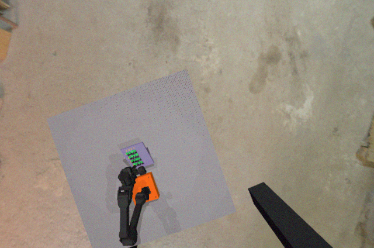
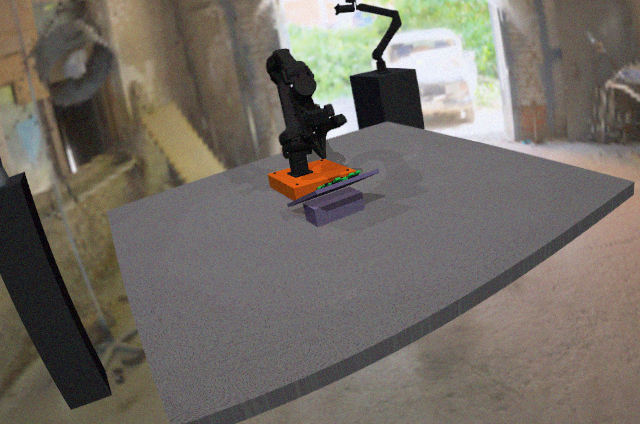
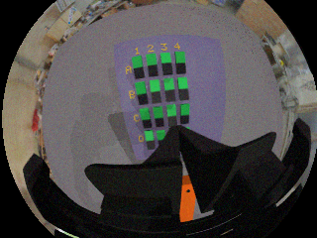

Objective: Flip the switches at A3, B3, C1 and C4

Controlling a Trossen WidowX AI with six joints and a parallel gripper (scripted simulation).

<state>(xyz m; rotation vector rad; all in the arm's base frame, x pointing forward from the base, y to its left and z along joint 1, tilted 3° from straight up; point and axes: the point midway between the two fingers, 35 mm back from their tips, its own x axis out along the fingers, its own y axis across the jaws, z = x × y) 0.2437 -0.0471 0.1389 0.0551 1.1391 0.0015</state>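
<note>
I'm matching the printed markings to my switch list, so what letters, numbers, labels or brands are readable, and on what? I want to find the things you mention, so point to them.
"1 2 3 4": switch panel (image 1: 146,155) (image 2: 371,173) (image 3: 208,79), above the switches.
"A", "B", "C", "D": same panel, left side.
Top view: panel markings too small to read.

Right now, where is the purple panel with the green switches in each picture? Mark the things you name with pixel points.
Top: the purple panel (image 1: 146,155) (image 2: 373,172) (image 3: 207,89) is below and left of the middle.
Exterior: near the middle, thin and tilted.
Wrist: upper middle, partly behind the gripper (image 3: 179,130).
Shared landmark: the orange plate (image 1: 153,186) (image 2: 280,185) (image 3: 187,204).
</note>
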